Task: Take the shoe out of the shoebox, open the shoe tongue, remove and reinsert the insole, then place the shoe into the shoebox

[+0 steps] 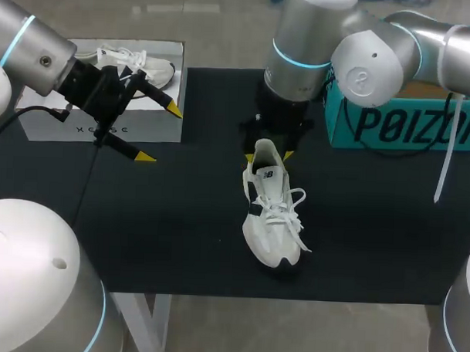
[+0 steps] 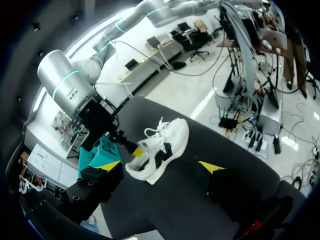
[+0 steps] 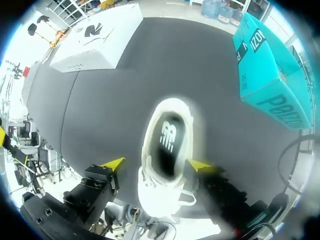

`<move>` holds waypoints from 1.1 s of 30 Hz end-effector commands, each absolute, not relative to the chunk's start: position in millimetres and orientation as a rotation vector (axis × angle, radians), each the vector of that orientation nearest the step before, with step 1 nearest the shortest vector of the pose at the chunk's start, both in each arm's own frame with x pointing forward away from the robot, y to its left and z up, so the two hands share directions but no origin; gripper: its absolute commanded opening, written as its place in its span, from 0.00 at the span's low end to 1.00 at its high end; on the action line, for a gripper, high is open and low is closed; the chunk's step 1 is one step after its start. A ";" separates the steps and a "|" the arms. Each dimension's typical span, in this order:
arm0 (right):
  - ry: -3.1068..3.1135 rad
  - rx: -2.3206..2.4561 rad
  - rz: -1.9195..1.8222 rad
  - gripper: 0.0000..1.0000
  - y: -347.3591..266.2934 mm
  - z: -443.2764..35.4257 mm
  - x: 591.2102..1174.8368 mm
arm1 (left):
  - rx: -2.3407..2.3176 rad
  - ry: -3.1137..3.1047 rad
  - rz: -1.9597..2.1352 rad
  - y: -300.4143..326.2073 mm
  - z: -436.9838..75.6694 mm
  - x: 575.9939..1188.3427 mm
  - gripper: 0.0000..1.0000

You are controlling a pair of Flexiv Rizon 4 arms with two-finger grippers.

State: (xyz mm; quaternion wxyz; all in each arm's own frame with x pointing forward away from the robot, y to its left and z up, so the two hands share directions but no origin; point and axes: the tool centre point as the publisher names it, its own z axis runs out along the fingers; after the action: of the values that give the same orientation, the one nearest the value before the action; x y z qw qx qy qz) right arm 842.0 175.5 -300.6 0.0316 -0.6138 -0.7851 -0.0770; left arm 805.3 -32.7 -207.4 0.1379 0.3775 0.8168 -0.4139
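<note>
A white sneaker [image 1: 271,212] lies upright on the black mat [image 1: 179,236] in the middle of the table, toe towards the front edge. My right gripper [image 1: 270,155] hangs over its heel. In the right wrist view the heel [image 3: 167,135] sits between the two yellow tips [image 3: 114,163], with a gap on one side, so the gripper [image 3: 156,164] is open. The dark insole [image 3: 169,137] shows inside the shoe. My left gripper [image 1: 159,133] hovers open and empty beside the white shoebox [image 1: 106,113]. From its wrist view [image 2: 160,166] the sneaker [image 2: 160,150] lies well ahead.
A second white shoe [image 1: 142,65] rests in the white shoebox at the back left. A teal box [image 1: 407,120] stands at the back right, close behind my right arm. The white shoebox [image 3: 95,45] and teal box [image 3: 265,75] flank the sneaker.
</note>
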 end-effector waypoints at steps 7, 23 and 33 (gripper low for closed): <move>-2.399 -1.884 -0.224 0.00 167.9 -303.1 809.5 | 1.094 2.365 -1.194 -32.4 -206.9 805.1 1.00; -2.379 -1.856 -0.178 0.00 174.8 -332.6 824.6 | 1.094 2.365 -1.194 -32.4 -206.9 805.1 1.00; -2.446 -1.811 -0.237 0.00 178.3 -295.8 817.9 | 1.094 2.365 -1.194 -32.4 -206.9 805.1 1.00</move>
State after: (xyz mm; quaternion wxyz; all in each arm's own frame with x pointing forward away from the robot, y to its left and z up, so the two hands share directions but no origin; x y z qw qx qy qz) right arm 822.4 183.5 -307.4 0.0500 -0.5930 -0.8000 -0.0770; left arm 805.3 -32.6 -207.4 0.1379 0.3775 0.8168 -0.4138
